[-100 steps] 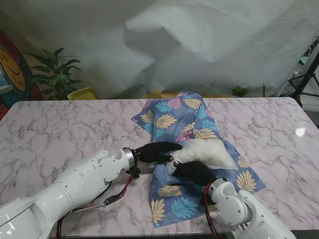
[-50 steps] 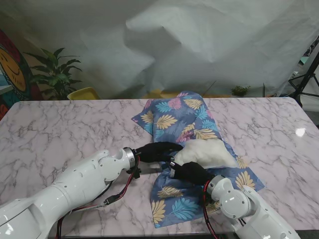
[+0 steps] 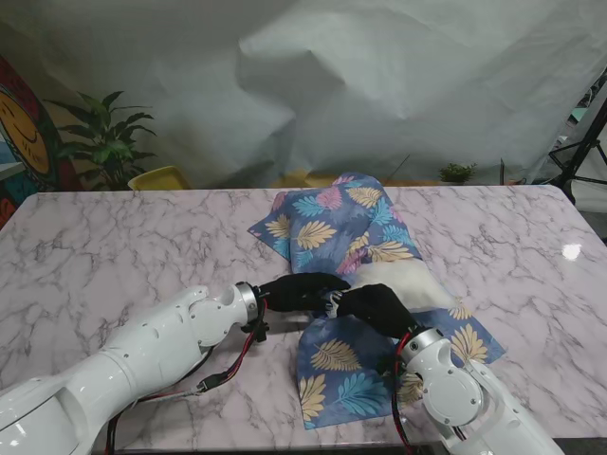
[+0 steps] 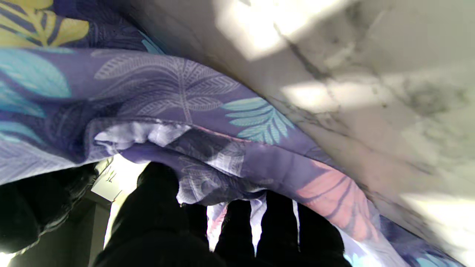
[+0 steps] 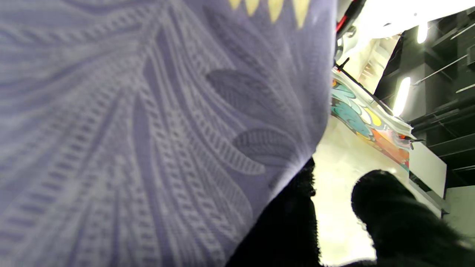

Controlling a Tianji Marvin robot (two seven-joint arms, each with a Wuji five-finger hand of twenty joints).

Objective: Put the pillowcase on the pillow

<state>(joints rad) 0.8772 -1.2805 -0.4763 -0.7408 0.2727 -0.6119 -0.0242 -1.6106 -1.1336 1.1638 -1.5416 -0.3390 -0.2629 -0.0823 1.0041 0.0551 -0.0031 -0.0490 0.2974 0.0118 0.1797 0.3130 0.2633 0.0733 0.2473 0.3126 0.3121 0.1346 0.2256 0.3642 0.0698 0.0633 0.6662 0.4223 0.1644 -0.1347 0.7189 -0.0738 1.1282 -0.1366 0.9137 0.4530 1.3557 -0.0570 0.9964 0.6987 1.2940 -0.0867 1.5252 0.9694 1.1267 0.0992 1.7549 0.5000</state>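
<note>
Stand: my left hand (image 3: 302, 289) and right hand (image 3: 377, 305) pinch the leaf-print pillowcase (image 3: 346, 227) mid-table (image 3: 114, 237), white pillow (image 3: 403, 284) half inside | Left wrist: fingers (image 4: 237, 230) under fabric hem (image 4: 167, 133) | Right wrist: cloth (image 5: 148, 122) fills view (grip hidden).

- The stand view is evenly and softly lit and sharp throughout; a small white glare spot sits on the marble table (image 3: 571, 251) at the right, and shadows are faint.
- The left wrist view is mixed: the table top is overexposed in pale patches and smeared by blur, while the black fingers (image 4: 156, 207) are near silhouettes.
- The right wrist view is filled by the pillowcase (image 5: 148, 129), very close and soft; behind it the room blows out, perhaps from ceiling strip lights (image 5: 400, 96).
</note>
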